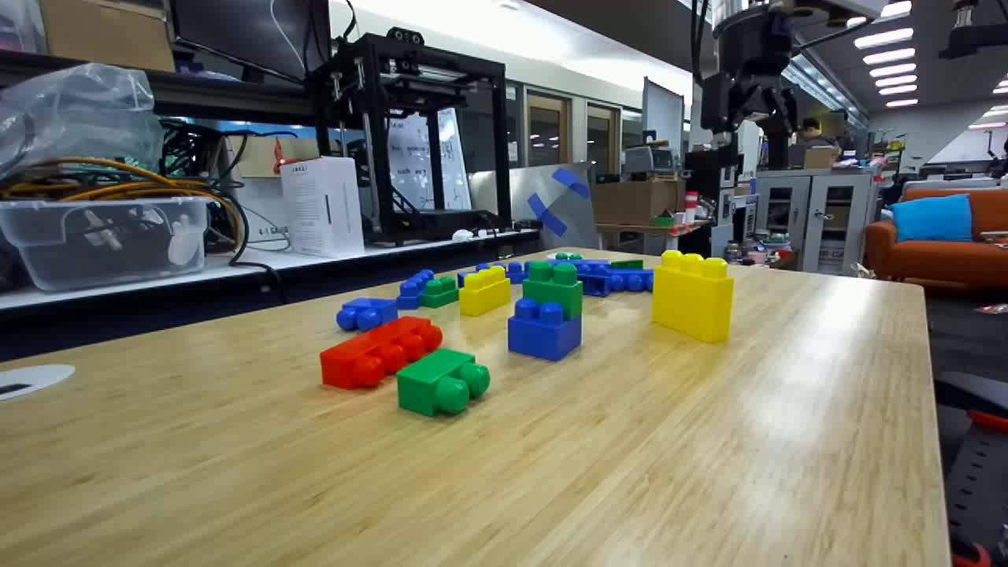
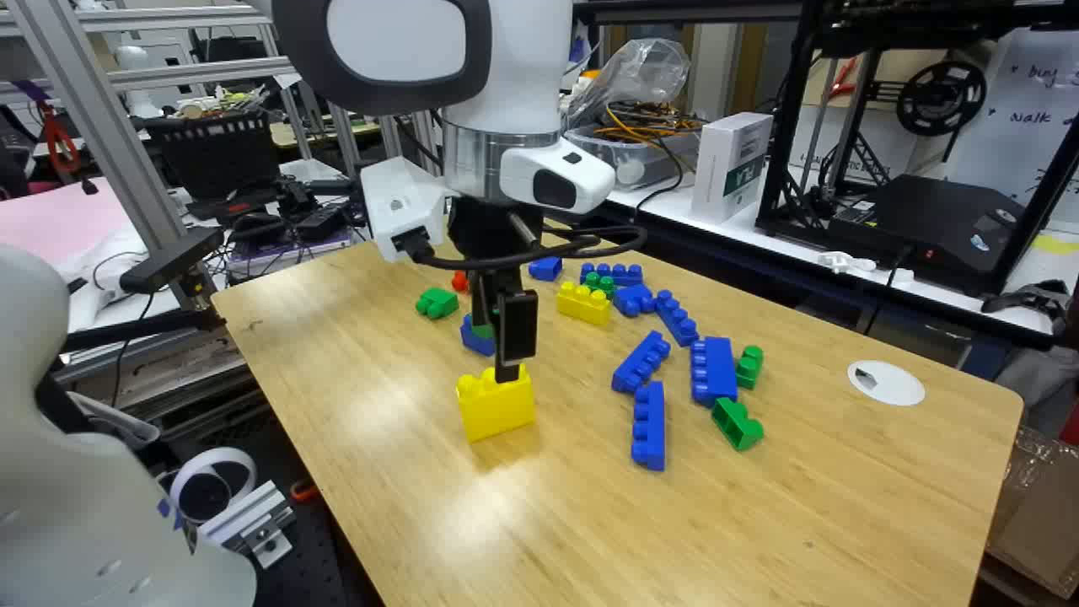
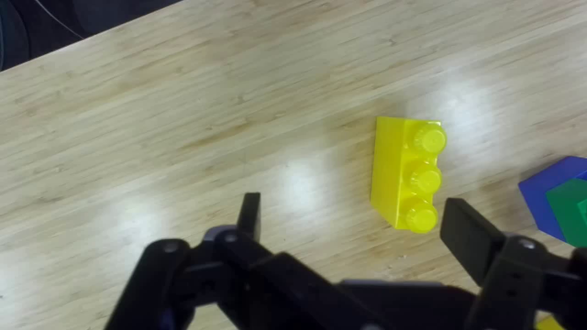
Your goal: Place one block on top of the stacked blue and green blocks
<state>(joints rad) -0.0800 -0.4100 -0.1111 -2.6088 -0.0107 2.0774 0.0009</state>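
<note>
While the gripper (image 3: 352, 216) is hovering above the table (image 1: 709, 472) with nothing held, its 2 fingers (image 3: 470, 243) spread wide apart, the tall yellow block (image 3: 403, 176) is standing upright below, near but apart from the stack (image 1: 550, 313). That stack is also standing on the table, a green block (image 1: 554, 293) sitting over part of a blue block (image 1: 543, 339). The yellow block is probably serving as the piece to place, the task naming none.

Alignment is posing the chief risk: in the wrist view the yellow block is appearing off centre, towards the finger on the stack's side. A straight descent from there is risking that finger striking the end stud and toppling so narrow a piece. Later, a 3-stud length is going to be overhanging a 2-stud green top, so a crooked push is likely to be tilting the load or shoving the stack.

The wrist view's right edge is cutting off the stack, and a yellow sliver (image 3: 549, 324) beside the gripper is going unidentified. In an exterior view a fingertip (image 2: 506, 372) is overlapping the yellow block's top, mimicking contact; an exterior view is showing clear air under the gripper (image 1: 750, 138), though its height is proving hard to judge.
</note>
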